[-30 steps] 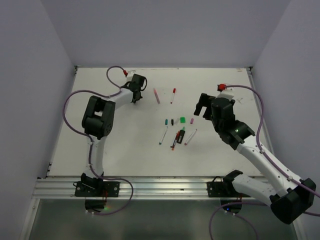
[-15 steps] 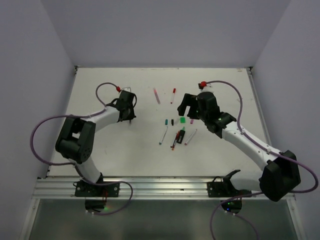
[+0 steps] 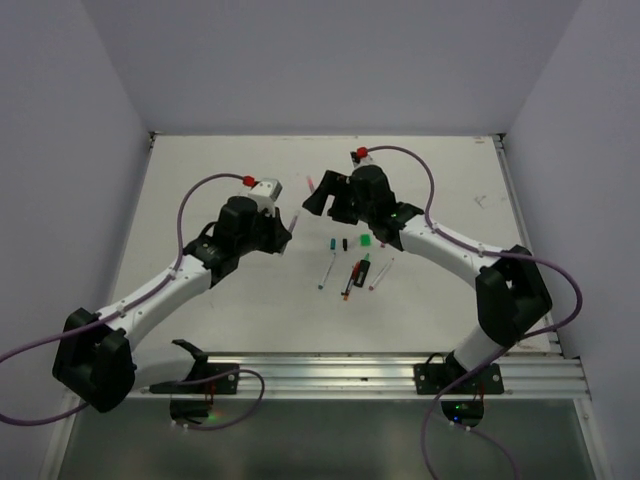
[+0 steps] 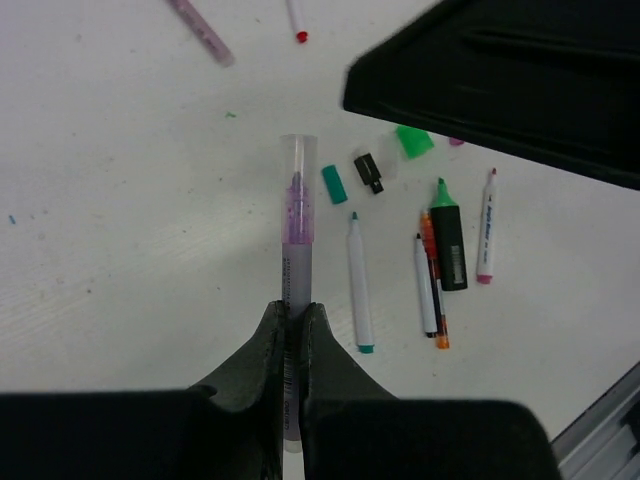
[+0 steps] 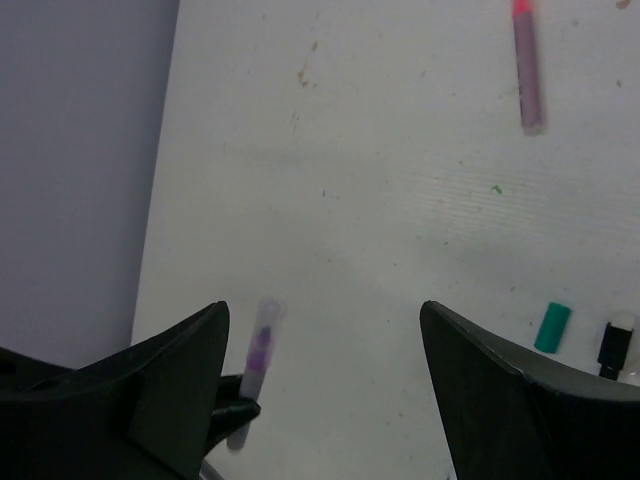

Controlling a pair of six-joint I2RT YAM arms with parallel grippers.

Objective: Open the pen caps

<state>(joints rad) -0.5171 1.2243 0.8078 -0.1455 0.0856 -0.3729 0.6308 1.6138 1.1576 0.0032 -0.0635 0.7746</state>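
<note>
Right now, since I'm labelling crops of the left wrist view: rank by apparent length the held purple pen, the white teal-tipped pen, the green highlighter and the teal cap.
1. purple pen, though nearest the camera, which inflates it
2. white teal-tipped pen
3. green highlighter
4. teal cap

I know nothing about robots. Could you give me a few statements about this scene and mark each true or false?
1. The left gripper is clamped on a pen. True.
2. The right gripper holds the green highlighter. False: its jaws stand open and empty, and the green highlighter lies on the table.
3. A teal cap lies loose on the table. True.
4. The held pen's clear cap is off. False: it covers the purple tip.
</note>
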